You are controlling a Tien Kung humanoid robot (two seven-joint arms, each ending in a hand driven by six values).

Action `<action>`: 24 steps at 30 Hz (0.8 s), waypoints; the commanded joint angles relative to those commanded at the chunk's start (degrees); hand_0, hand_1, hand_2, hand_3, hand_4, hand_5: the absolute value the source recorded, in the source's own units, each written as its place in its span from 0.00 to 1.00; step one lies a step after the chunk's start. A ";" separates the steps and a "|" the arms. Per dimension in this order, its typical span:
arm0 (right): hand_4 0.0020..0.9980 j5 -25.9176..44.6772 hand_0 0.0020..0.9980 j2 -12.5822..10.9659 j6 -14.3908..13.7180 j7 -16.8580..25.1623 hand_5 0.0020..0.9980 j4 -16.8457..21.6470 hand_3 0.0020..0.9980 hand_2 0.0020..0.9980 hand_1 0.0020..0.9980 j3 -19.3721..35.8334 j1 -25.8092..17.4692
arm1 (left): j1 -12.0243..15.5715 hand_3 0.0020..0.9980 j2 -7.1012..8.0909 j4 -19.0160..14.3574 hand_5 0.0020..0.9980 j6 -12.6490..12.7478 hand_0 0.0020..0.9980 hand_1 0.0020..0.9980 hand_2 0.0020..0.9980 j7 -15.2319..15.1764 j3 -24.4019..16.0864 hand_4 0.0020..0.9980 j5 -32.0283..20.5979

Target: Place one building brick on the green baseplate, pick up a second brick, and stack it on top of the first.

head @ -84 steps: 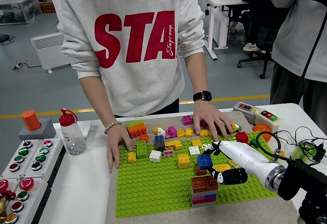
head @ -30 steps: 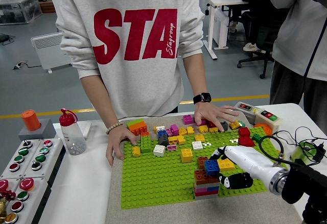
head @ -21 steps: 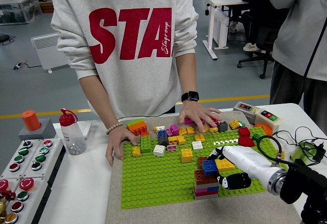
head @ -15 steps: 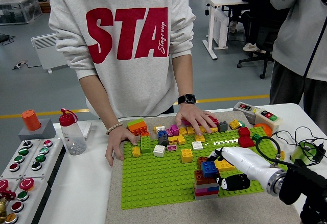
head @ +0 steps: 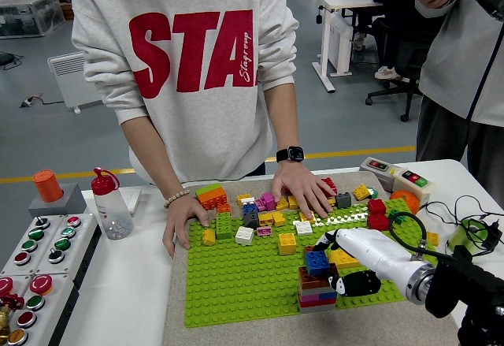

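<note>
the right hand covers one side of the blue brick; its fingertips are hidden. the green baseplate lies partly under bricks.

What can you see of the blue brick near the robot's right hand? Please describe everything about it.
The blue brick is small, of glossy plastic, with round studs on top. It sits upright on top of a stack of bricks with brown, red, blue and grey layers, which stands on the green baseplate. The right hand holds it, white fingers above and a black thumb lower beside the stack. Whether it is fully pressed down cannot be told.
</note>
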 joint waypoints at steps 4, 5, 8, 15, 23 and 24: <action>0.48 -0.02 0.89 -0.16 0.10 0.08 0.18 0.00 0.57 0.76 0.76 -0.43 0.14 | 0.02 0.57 -0.01 0.00 1.00 0.00 0.66 0.68 0.70 0.00 -0.01 0.30 -0.01; 0.48 -0.01 0.89 -0.18 0.16 0.11 0.19 0.00 0.57 0.76 0.76 -0.58 0.19 | 0.02 0.57 -0.01 0.00 1.00 0.00 0.66 0.68 0.70 0.00 -0.01 0.30 -0.01; 0.48 0.02 0.89 -0.27 0.27 0.15 0.19 0.00 0.57 0.76 0.76 -0.86 0.26 | 0.00 0.57 -0.01 0.00 1.00 0.00 0.66 0.68 0.70 0.00 0.06 0.30 -0.07; 0.48 0.15 0.89 -0.61 0.44 0.24 0.19 0.00 0.57 0.76 0.76 -1.30 0.40 | -0.04 0.57 0.01 0.00 1.00 0.01 0.66 0.68 0.70 -0.01 0.10 0.30 -0.09; 0.48 0.25 0.89 -0.62 0.36 0.53 0.18 0.00 0.57 0.76 0.76 -1.44 0.42 | -0.05 0.58 -0.02 0.00 1.00 0.05 0.66 0.68 0.70 0.01 0.12 0.30 -0.09; 0.48 0.26 0.89 -0.58 0.36 0.55 0.18 0.00 0.57 0.76 0.76 -1.44 0.42 | -0.05 0.58 -0.02 0.00 1.00 0.05 0.66 0.68 0.70 0.02 0.13 0.30 -0.09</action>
